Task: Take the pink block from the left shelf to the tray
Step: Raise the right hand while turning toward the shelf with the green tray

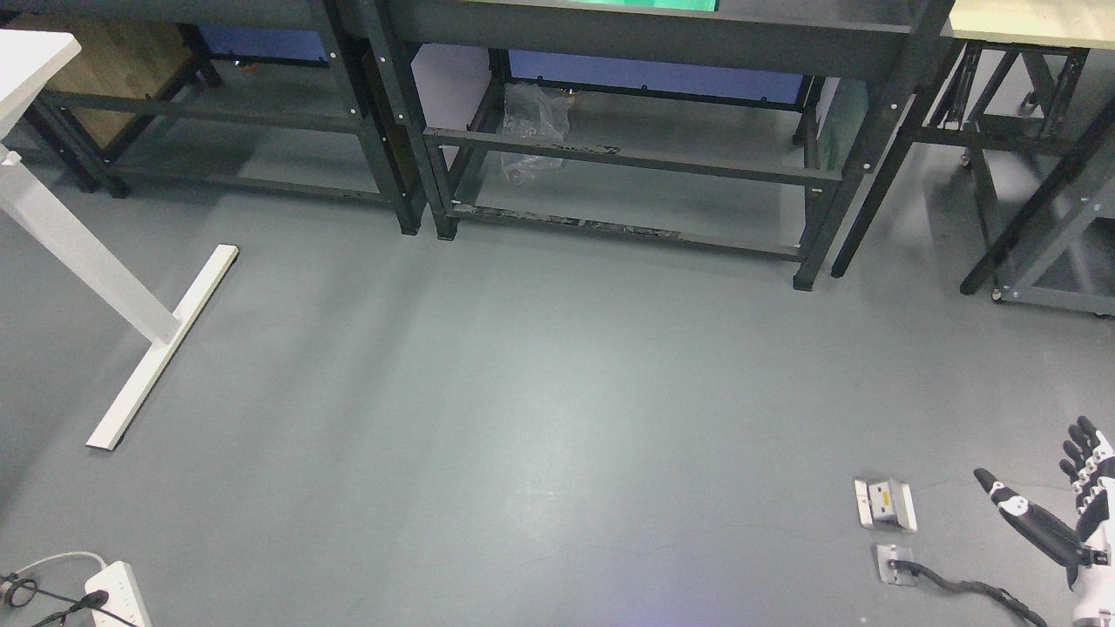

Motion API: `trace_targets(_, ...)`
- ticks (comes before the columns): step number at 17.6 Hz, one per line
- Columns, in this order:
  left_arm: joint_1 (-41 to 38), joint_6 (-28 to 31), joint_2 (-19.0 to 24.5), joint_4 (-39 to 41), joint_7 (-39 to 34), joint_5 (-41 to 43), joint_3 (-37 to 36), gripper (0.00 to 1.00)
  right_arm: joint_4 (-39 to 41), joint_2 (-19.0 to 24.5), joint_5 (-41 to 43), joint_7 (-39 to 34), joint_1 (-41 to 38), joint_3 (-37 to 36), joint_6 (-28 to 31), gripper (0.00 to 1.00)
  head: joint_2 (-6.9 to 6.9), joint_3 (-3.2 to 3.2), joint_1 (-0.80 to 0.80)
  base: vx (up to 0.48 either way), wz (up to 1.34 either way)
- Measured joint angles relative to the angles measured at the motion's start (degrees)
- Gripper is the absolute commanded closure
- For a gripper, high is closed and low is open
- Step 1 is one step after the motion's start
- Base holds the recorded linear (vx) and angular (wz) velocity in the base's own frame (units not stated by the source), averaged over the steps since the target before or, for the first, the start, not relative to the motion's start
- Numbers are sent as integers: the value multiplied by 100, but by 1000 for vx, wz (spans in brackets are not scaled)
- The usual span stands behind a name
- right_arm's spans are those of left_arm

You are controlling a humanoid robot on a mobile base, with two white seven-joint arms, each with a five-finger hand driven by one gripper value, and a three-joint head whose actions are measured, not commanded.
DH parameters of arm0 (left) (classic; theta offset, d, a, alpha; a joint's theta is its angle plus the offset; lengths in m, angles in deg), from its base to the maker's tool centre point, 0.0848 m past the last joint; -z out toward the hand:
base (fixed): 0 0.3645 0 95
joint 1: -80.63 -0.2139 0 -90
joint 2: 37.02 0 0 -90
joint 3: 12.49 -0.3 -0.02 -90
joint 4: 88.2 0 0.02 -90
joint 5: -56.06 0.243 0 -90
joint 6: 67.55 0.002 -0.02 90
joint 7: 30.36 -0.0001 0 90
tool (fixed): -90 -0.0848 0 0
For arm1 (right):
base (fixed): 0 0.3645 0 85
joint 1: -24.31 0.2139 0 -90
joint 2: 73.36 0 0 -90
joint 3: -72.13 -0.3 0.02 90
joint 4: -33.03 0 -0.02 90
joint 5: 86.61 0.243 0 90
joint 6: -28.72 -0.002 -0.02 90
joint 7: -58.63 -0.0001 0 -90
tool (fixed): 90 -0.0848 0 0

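No pink block or tray in sight yet, just floor and dark shelf frames (627, 165); right hand (1058, 509) hangs spread, empty, so look up first

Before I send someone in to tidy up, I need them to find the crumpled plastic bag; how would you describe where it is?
Start at the dark metal shelf rack in the middle of the far row. The clear plastic bag lies on the floor behind its left end, seen through the frame bars. It is the only crumpled, see-through thing there; everything around it is rigid black framing.
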State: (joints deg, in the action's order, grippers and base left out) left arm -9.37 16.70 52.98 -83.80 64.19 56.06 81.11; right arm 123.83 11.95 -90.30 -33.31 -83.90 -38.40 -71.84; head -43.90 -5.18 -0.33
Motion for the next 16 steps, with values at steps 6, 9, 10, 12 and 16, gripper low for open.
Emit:
trace_targets(6, 0, 0, 0, 0, 0, 0, 0, 0, -1, -3, 9, -43, 88, -16, 14, 0, 0, 0, 0, 0, 0)
trace_targets(9, 0, 0, 0, 0, 0, 0, 0, 0, -2, 8, 23, -52, 243, 56, 4, 0, 0, 0, 0, -5, -19)
trace_targets(10, 0, 0, 0, 0, 0, 0, 0, 0, -2, 18, 29, -52, 307, 104, 3, 0, 0, 0, 0, -21, -13)
trace_targets(12, 0, 0, 0, 0, 0, 0, 0, 0, -5, 82, 37, -47, 460, 237, 3, 0, 0, 0, 0, 0, 0)
trace_targets(16, 0, 0, 0, 0, 0, 0, 0, 0, -12, 215, 41, -57, 728, 560, 0, 0, 0, 0, 0, 17, 25)
